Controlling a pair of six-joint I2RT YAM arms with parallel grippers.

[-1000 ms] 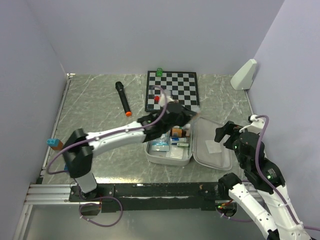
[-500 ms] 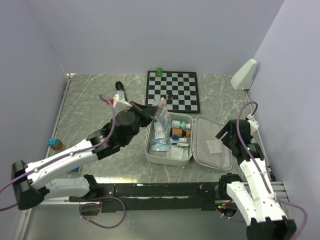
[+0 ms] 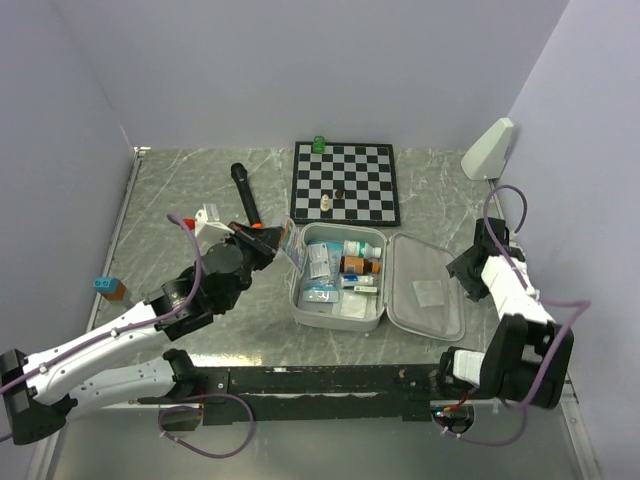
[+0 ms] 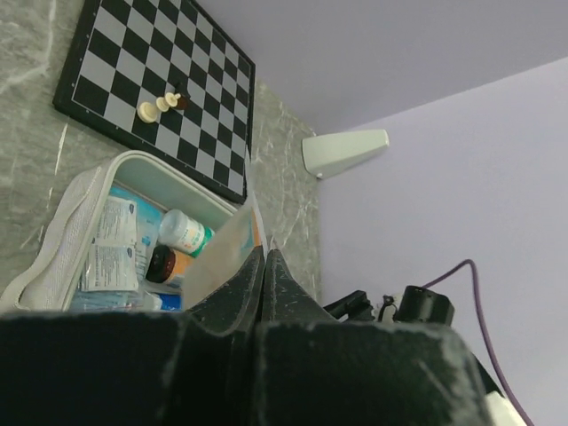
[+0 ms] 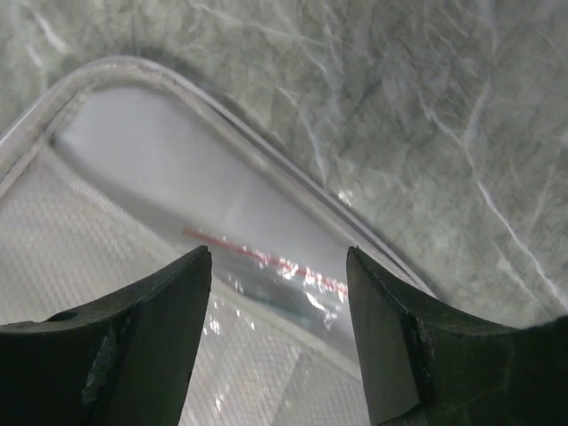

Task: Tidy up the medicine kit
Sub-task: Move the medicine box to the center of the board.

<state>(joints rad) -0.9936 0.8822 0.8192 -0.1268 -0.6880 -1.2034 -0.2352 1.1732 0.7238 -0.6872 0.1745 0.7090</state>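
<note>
The kit (image 3: 335, 322) lies open in the middle of the table (image 3: 190, 190), just near of the chessboard (image 3: 346, 182), insides up. Its tray is on the left and its lid (image 3: 440, 318) is folded flat to the right, so the open pair stretches left-right while each half runs near-far. The left gripper (image 3: 272, 243), jaws closed, pinches a clear bag (image 3: 287, 240) just beside the tray's far-left corner. The right gripper (image 3: 464, 270) hovers over the lid's right edge, jaws apart, holding nothing.
</note>
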